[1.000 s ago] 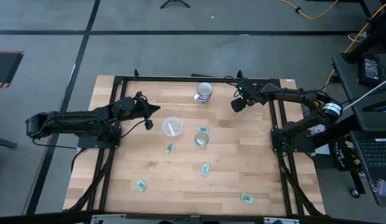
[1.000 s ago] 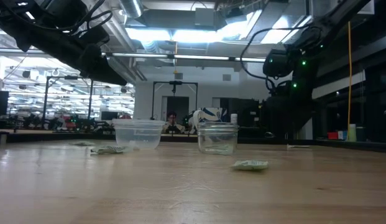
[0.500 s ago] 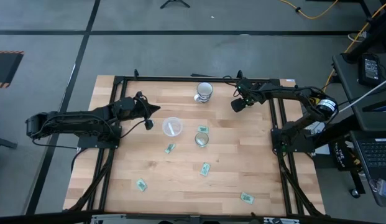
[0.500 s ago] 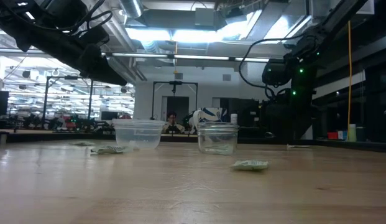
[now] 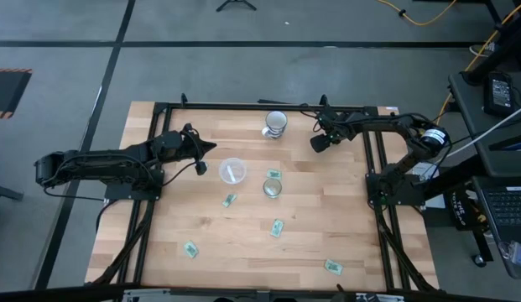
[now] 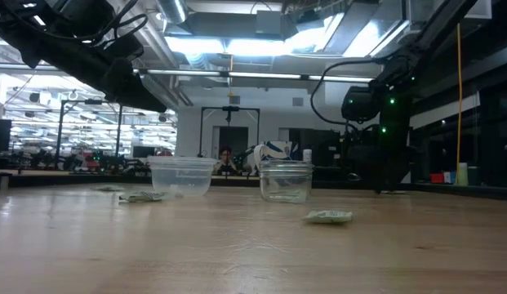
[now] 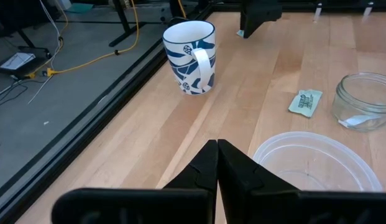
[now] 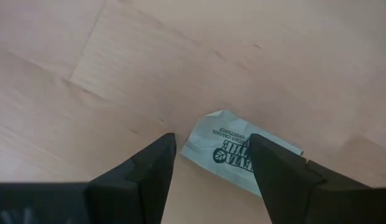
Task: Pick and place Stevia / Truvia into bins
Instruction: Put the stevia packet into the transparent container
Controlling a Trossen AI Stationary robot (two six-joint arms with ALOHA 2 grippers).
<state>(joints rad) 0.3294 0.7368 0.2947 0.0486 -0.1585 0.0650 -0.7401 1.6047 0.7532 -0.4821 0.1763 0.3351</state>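
Several green-and-white Stevia packets lie flat on the wooden table: (image 5: pixel 230 200), (image 5: pixel 278 228), (image 5: pixel 190 249), (image 5: pixel 333 267), and one (image 5: pixel 273 174) beside the jar. The wide translucent cup (image 5: pixel 232 171) and the narrow clear glass jar (image 5: pixel 273 188) stand mid-table; the jar (image 7: pixel 363 102) holds a white scrap. My right gripper (image 5: pixel 317 144) is open near the far right, pointing down. In its wrist view, its fingers (image 8: pixel 212 142) stand on either side of a packet (image 8: pixel 242 152) lying flat, apart from it. My left gripper (image 5: pixel 208 151) hovers shut just left of the wide cup (image 7: pixel 317 165).
A blue-and-white mug (image 5: pixel 276 123) stands near the far edge, between the two arms, and shows in the left wrist view (image 7: pixel 193 56). A black frame (image 5: pixel 243 106) rims the table. Bare wood lies along the near half, around the scattered packets.
My right gripper has come down toward the table and shifted slightly toward the table's left. It now stands low over the packet at the far right. The left arm and all the objects have kept still.
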